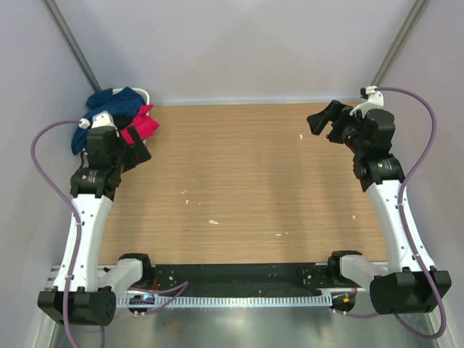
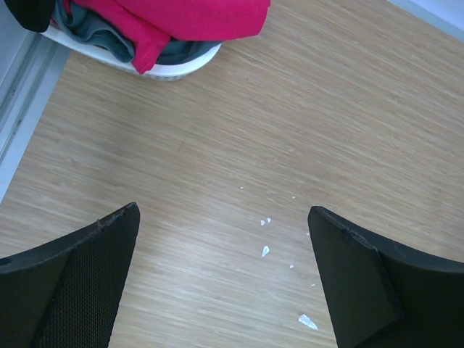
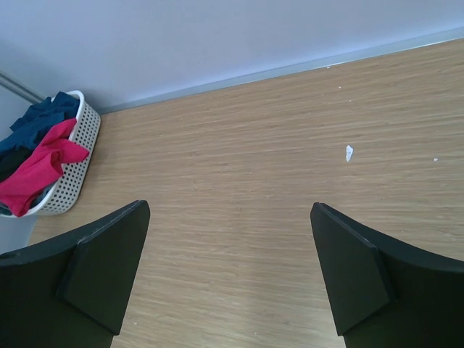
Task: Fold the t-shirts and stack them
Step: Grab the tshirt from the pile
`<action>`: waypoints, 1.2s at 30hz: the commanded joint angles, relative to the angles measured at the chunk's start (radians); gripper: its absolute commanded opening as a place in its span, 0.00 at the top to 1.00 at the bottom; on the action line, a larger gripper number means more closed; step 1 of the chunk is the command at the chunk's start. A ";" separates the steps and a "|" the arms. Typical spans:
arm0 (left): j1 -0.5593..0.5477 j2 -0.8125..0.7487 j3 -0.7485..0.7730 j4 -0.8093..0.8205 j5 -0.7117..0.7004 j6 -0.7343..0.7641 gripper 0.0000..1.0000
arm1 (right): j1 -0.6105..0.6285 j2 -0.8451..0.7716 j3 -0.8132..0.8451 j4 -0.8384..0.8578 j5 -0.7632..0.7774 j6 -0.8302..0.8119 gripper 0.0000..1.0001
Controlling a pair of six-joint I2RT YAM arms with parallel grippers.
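Soft cloth t-shirts [image 3: 40, 156] (matt wood-grain table [image 1: 246, 181])

Bright pink fabric tee [image 3: 36, 174], navy blue fabric tee [image 3: 30, 125], white perforated oval basket [image 3: 83, 139], light wood-grain tabletop [image 1: 246, 174] with white flecks.

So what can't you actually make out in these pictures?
Top view: the left arm hides part of the basket.
Left wrist view: the top edge cuts off the pink shirt.
All views: how many t-shirts; they lie bunched together.
White specks: too small to identify.
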 commanded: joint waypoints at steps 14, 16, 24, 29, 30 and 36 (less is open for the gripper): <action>0.173 0.581 0.613 -0.047 -0.141 -0.026 0.01 | 0.004 0.136 -0.063 0.251 -0.093 0.068 0.00; 0.221 0.650 0.622 -0.006 -0.158 -0.045 0.01 | 0.003 0.163 -0.083 0.286 -0.130 0.102 0.00; 0.382 0.740 0.502 0.355 -0.154 -0.094 0.00 | 0.005 0.187 -0.062 0.219 -0.091 0.036 0.00; 0.388 0.701 0.360 0.547 -0.107 -0.127 0.01 | 0.005 0.170 -0.105 0.246 -0.057 0.008 0.00; 0.388 0.693 0.311 0.582 -0.105 -0.129 0.01 | 0.005 0.173 -0.120 0.253 -0.058 0.010 0.00; 0.376 0.681 0.276 0.673 -0.036 -0.128 0.05 | 0.005 0.231 -0.105 0.265 -0.081 0.021 0.00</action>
